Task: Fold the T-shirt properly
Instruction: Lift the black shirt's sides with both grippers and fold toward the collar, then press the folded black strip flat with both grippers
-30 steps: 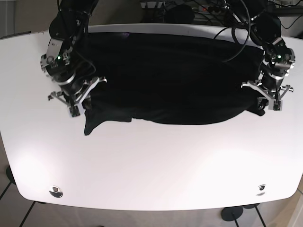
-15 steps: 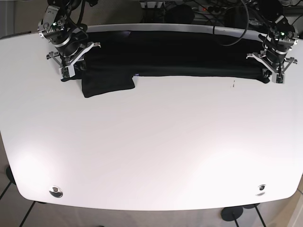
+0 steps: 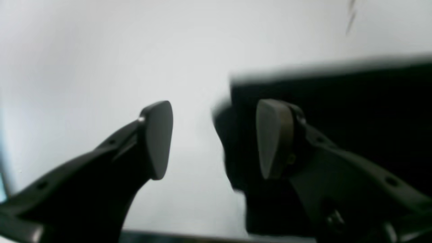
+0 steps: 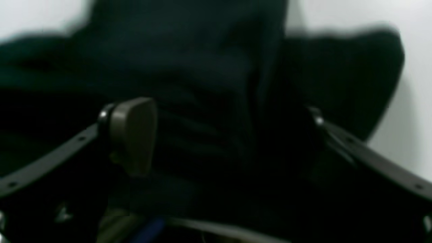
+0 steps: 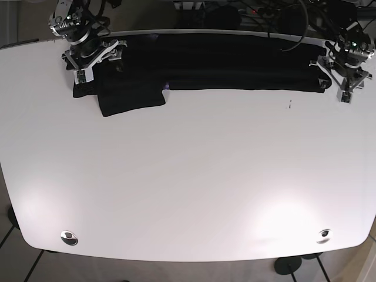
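While the black T-shirt [image 5: 223, 61] lies as a long, narrow band along the far edge of the white table [image 5: 188, 176], both arms sit at its two ends. On the base view's left, the right gripper [image 5: 88, 66] hangs over the end of the shirt where a sleeve flap [image 5: 130, 94] juts out toward the near side. Its wrist camera shows dark pads [image 4: 133, 135] spread wide apart with nothing pinched between them, only rumpled black cloth [image 4: 209, 84] filling the space below, and a sliver of white tabletop at the upper right. Across the table, on the base view's right, the left gripper [image 5: 345, 82] sits at the other end of the band, right at the table's edge. From its wrist camera the jaws stand parted too: one fingertip [image 3: 157, 138] is over bare white table, the other is over or just at the corner of the shirt [image 3: 337, 111], with open air between them and no fabric clamped. The shirt's near edge runs fairly straight to the right of the sleeve flap in the base view, while a small dark speck [image 5: 289, 104] marks the tabletop just in front of it. Two round fittings [image 5: 69, 237] sit near the table's front corners, well apart from the cloth.
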Available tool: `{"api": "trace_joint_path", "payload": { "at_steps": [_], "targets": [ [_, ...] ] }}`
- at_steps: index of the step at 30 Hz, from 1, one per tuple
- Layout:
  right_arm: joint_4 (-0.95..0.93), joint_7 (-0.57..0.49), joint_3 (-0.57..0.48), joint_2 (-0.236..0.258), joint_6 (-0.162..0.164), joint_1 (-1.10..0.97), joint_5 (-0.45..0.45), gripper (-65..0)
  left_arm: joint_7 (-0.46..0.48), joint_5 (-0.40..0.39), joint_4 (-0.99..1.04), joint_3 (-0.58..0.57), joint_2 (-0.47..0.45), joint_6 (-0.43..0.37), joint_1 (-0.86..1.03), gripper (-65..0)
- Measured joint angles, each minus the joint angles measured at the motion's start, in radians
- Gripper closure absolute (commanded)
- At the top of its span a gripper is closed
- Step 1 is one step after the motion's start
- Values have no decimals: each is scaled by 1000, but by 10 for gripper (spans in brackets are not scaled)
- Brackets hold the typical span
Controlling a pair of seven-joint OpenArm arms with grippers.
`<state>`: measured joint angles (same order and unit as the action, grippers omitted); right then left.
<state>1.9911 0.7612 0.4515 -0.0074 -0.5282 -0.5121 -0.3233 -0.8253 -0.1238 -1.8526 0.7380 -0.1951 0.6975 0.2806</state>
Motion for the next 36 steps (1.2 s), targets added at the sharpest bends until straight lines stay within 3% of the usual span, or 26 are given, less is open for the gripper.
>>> {"api": "trace_joint_path", "payload": {
  "at_steps": [5, 9, 12, 13, 19, 20, 24, 27, 29, 31, 36],
  "targets": [
    [-50, 22, -8, 1, 4, 163, -8, -547, -12, 2, 1, -91, 20, 2, 2, -365],
    [-186, 118, -5, -1, 4, 307, 126, -539, 1, 0, 30, -120, 60, 3, 19, -365],
    [-243, 116, -6, -4, 2, 326, 137, -522, -3, 0, 121, -125, 58, 2, 35, -365],
    [-250, 116, -6, -6, 3, 322, 140, -487, 11, -5, 136, -124, 56, 1, 32, -365],
    [-284, 114, -6, -6, -1, 326, 137, -51, 58, -5, 167, -122, 31, 3, 29, -365],
    [-278, 114, -6, -7, -5, 326, 137, -19, 60, -5, 167, -122, 31, 3, 30, -365],
    [-106, 119, 2, -27, -4, 296, 133, -17, 83, -16, 198, -123, 27, 3, 27, -365],
    [27, 112, 0, -45, -3, 205, 74, -17, 101, -31, 228, -120, 21, 3, 22, -364],
    [26, 130, 26, -47, 0, 135, 29, -17, 101, -29, 233, -120, 22, 3, 21, -364],
    [26, 124, 116, -47, 6, 74, -50, -17, 102, -29, 235, -119, 21, 3, 21, -364],
    [23, 126, 157, -43, 3, 5, -96, -21, 103, -31, 237, -119, 20, 3, 22, -364]
  ]
}}
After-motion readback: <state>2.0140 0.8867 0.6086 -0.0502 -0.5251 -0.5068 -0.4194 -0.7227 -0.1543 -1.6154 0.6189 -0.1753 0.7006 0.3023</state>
